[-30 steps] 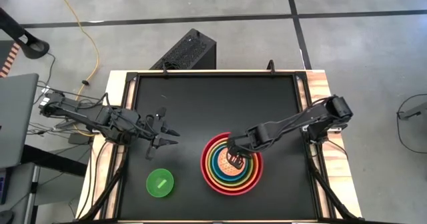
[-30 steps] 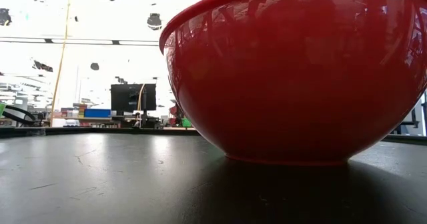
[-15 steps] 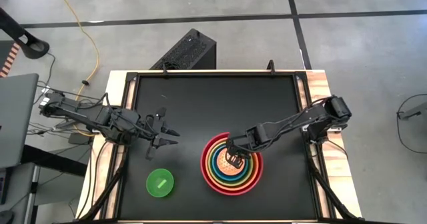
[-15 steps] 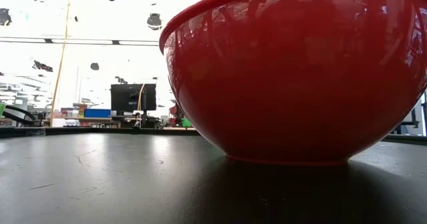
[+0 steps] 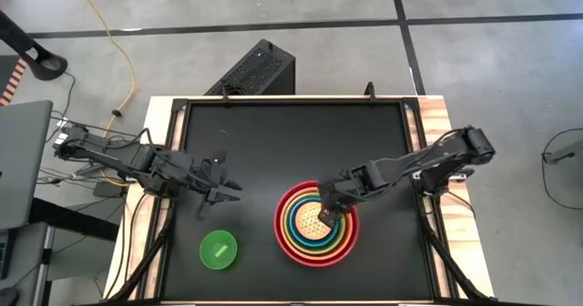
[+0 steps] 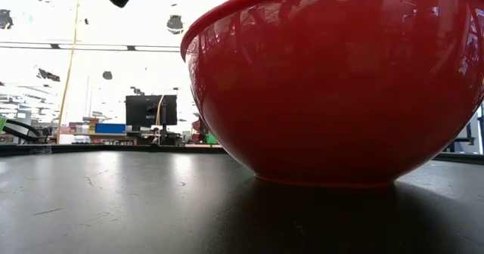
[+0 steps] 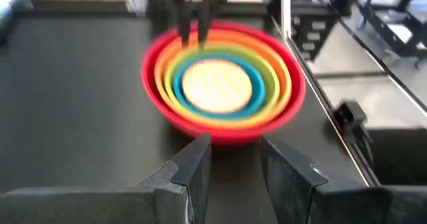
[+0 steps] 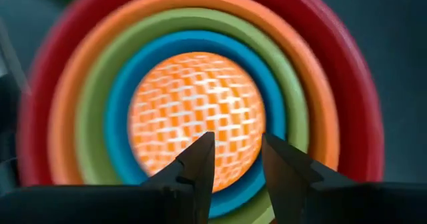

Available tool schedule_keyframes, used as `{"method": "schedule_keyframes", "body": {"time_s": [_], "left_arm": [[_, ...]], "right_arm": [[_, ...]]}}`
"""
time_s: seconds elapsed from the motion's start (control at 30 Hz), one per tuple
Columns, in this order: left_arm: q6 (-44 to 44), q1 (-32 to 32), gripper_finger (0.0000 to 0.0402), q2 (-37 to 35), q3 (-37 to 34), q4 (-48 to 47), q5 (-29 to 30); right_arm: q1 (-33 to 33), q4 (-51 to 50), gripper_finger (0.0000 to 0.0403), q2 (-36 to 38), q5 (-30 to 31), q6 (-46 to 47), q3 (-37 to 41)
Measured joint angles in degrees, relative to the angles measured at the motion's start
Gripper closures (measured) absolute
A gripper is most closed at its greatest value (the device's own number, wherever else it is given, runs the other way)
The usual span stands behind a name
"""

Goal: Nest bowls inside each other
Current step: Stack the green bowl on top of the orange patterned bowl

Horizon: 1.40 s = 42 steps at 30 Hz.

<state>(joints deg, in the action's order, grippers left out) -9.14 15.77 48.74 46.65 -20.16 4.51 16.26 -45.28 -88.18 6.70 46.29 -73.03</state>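
Observation:
Five bowls sit nested near the table's front right: red (image 5: 284, 238), orange (image 8: 80, 71), olive-green (image 8: 93, 117), blue (image 8: 277, 97) and, innermost, the tan dotted-pattern bowl (image 5: 312, 222). The red bowl's base rests on the table (image 6: 325, 180). The small bright green bowl (image 5: 219, 249) stands alone on the table, left of the stack. My right gripper (image 8: 237, 159) hovers open just above the patterned bowl (image 8: 193, 111), nothing between its fingers. My left gripper (image 7: 233, 167) is open in the air at the table's left, pointing toward the stack (image 7: 223, 84).
Bare black tabletop (image 5: 291, 142) stretches behind the stack to the far edge. A raised black rim (image 5: 178, 142) frames the table. My right arm (image 5: 410, 165) reaches in from the right edge over the stack.
My right gripper has risen out of the patterned bowl and drawn slightly toward the table's right edge. The patterned bowl stays seated inside the blue one, and the stack has not shifted.

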Motion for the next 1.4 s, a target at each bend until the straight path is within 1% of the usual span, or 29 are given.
{"method": "schedule_keyframes", "body": {"time_s": [0.1,0.27,0.33,0.4,0.47,0.53,0.63,0.77,0.87,1.03,1.13,1.27,1.33,1.4], "left_arm": [[-3.86,0.00,0.0285,-0.01,0.00,-6.61,-2.91],[-13.07,0.14,0.0285,1.16,0.00,-22.84,-9.14],[-16.38,1.01,0.0285,2.26,0.00,-27.03,-9.76],[-17.69,2.31,0.0285,3.94,0.00,-28.63,-10.20],[-17.34,3.87,0.0285,6.22,0.00,-28.63,-11.95],[-17.03,5.55,0.0285,8.88,-0.01,-27.69,-13.66],[-16.32,7.92,0.0285,13.93,0.00,-25.25,-14.72],[-13.45,10.24,0.0285,20.78,0.00,-21.37,-14.73],[-12.19,10.80,0.0285,25.13,0.00,-18.88,-14.54],[-10.37,10.84,0.0285,30.65,-0.01,-18.30,-14.39],[-9.88,10.81,0.0285,32.94,-0.02,-18.13,-14.29],[-9.71,10.80,0.0285,34.84,-0.02,-17.21,-14.31],[-9.67,10.80,0.0286,34.94,-0.04,-17.38,-14.29],[-9.58,10.58,0.0292,34.86,-0.04,-17.26,-14.31]], "right_arm": [[2.64,0.70,0.0265,2.34,1.20,1.02,0.00],[9.55,2.43,0.0268,3.54,9.81,1.71,0.00],[12.25,3.45,0.0268,2.99,12.91,1.69,0.00],[15.00,4.59,0.0268,2.48,15.48,1.46,0.00],[17.58,5.63,0.0268,1.04,18.60,1.43,0.00],[20.87,5.71,0.0268,-0.35,23.01,1.80,0.00],[25.48,4.70,0.0268,-2.81,29.16,4.42,0.02],[31.08,-0.17,0.0268,-4.91,37.60,13.95,0.04],[34.38,-5.84,0.0269,-5.91,44.34,21.78,0.04],[36.38,-16.78,0.0269,-6.21,51.86,33.76,0.07],[35.96,-25.75,0.0269,-6.25,54.41,40.09,0.07],[33.95,-38.62,0.0269,-5.01,54.90,49.37,0.66],[32.51,-41.35,0.0269,-2.87,54.88,51.67,2.37],[30.51,-41.56,0.0269,0.03,54.24,51.94,4.93]]}}
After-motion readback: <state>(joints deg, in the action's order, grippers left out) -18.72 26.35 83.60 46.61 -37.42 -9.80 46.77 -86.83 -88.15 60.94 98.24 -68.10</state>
